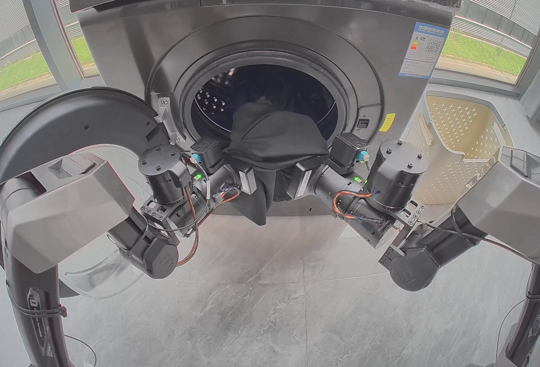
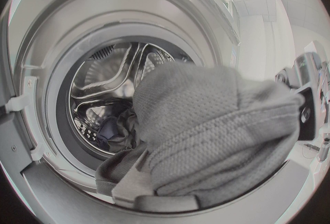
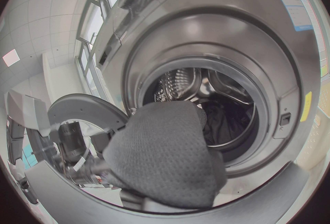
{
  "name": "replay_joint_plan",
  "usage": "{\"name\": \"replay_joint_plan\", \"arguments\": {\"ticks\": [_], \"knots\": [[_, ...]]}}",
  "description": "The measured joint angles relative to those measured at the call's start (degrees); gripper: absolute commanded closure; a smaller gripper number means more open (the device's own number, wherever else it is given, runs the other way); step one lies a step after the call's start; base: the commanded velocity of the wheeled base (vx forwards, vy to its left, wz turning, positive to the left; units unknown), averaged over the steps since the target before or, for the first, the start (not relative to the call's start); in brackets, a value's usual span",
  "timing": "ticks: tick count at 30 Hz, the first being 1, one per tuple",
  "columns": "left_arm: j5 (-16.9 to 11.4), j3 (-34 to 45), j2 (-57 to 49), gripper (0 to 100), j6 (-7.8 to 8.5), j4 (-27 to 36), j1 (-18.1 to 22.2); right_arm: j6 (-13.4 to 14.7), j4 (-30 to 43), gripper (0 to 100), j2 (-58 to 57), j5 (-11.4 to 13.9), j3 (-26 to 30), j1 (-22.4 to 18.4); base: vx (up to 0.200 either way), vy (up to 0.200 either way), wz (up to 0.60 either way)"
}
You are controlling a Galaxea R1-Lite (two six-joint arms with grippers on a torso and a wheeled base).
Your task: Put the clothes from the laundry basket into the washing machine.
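Observation:
A dark knit garment [image 1: 273, 134] is bunched at the lower lip of the washing machine's [image 1: 270, 30] round opening, with a flap hanging down below it. My left gripper [image 1: 252, 180] and right gripper [image 1: 299, 182] sit side by side under the garment, each shut on it, and the cloth hides the fingertips. The left wrist view has the garment [image 2: 213, 125] heaped over the gripper in front of the steel drum [image 2: 103, 77]. In the right wrist view the garment [image 3: 165, 152] covers the drum's lower left part. Dark clothes [image 2: 117, 132] lie inside the drum.
The machine's door [image 1: 73, 120] stands swung open on the left, close to my left arm. A cream laundry basket [image 1: 461, 143] leans against the machine on the right, its inside bare as far as it shows. Grey tiled floor [image 1: 304, 295] lies below.

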Motion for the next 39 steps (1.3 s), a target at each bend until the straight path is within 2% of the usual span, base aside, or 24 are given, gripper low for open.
{"name": "replay_joint_plan", "arguments": {"ticks": [11,12,18,21,25,33,36,39], "knots": [[1.56,0.48,-3.0,100,-0.59,-0.28,-0.33,0.46,-0.54,100,1.52,-0.21,1.33,-0.13,0.0,0.0,0.0],[1.58,0.52,-3.08,100,-0.67,-0.5,-0.38,0.49,-0.6,0,1.57,-0.21,1.35,-0.07,0.0,0.0,0.0],[1.94,1.19,-3.67,100,-1.0,-1.12,-0.27,0.46,0.09,0,1.33,-0.29,2.07,0.72,0.0,0.0,0.0],[1.87,2.18,-4.33,100,-1.0,-1.18,-0.41,0.33,0.15,0,0.76,-0.22,4.11,0.96,0.0,0.0,0.0],[2.44,5.19,-5.88,100,-1.0,-1.58,-0.66,-0.11,0.01,0,0.0,0.11,9.63,1.41,0.0,0.0,0.0],[3.06,16.49,-11.03,100,-1.28,-3.54,-1.21,-0.9,-1.22,0,-2.34,1.95,22.09,4.33,0.0,0.0,0.0],[2.55,20.57,-13.64,100,-1.66,-3.86,-1.4,-1.29,-1.57,0,-4.21,2.3,26.72,5.41,0.0,0.0,0.0],[1.39,24.59,-16.62,100,-2.72,-3.95,-1.77,-1.49,-1.8,0,-6.8,2.46,30.73,5.61,0.0,0.0,0.0]]}}
